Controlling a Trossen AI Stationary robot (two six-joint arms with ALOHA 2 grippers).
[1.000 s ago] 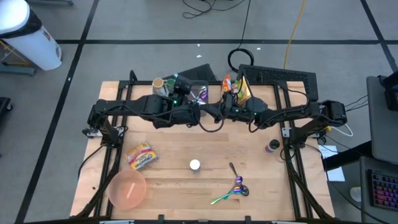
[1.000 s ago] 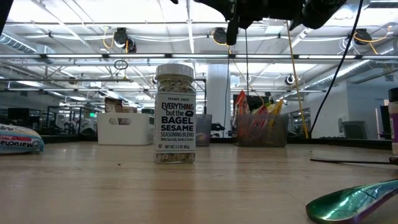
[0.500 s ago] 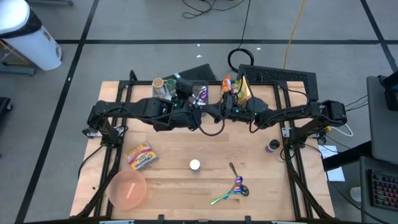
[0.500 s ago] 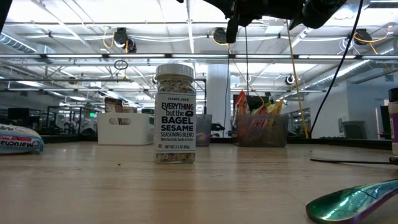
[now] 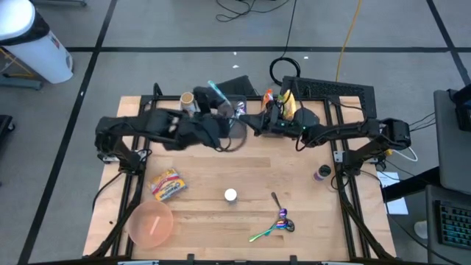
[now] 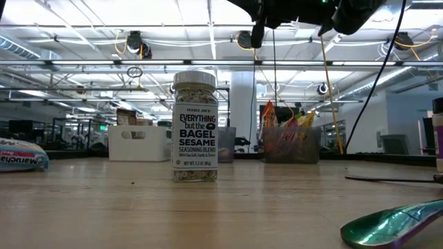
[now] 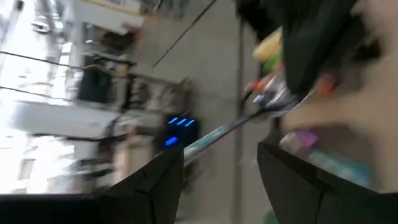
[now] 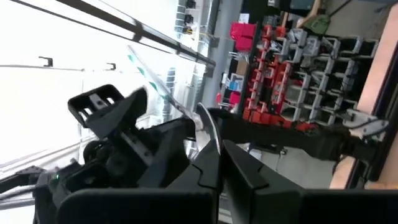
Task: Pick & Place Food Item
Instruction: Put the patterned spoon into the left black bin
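Note:
A utensil with a see-through teal handle (image 5: 215, 91) and a shiny head (image 7: 273, 101) hangs in the air over the table's far middle. My right gripper (image 8: 217, 135) is shut on it. My left gripper (image 7: 217, 154) stands open just left of it, the handle's free end sticking out beyond its fingers; I cannot tell whether they touch it. The seasoning jar (image 6: 194, 128) stands upright on the table's near middle, with its white lid (image 5: 231, 195) on top. A snack pack (image 5: 167, 184) lies flat at the near left. My right gripper pinches the utensil's shiny head (image 8: 207, 127) between its two fingers, coming from the table's right and slanting a little upward. The teal handle (image 8: 144, 73) sticks out past the fingertips toward the far left. The utensil is clear of the table.
A pink bowl (image 5: 151, 224) sits at the near left corner. Iridescent spoons (image 5: 280, 221) lie near the front right. A bin with snack bags (image 5: 285, 103) and a cup (image 5: 188, 100) stand along the far edge, and a small purple bottle (image 5: 322, 174) at the right.
My left gripper has opened, risen and rolled. The utensil stays aloft in my right gripper, and its teal handle now shows sticking out toward the far left.

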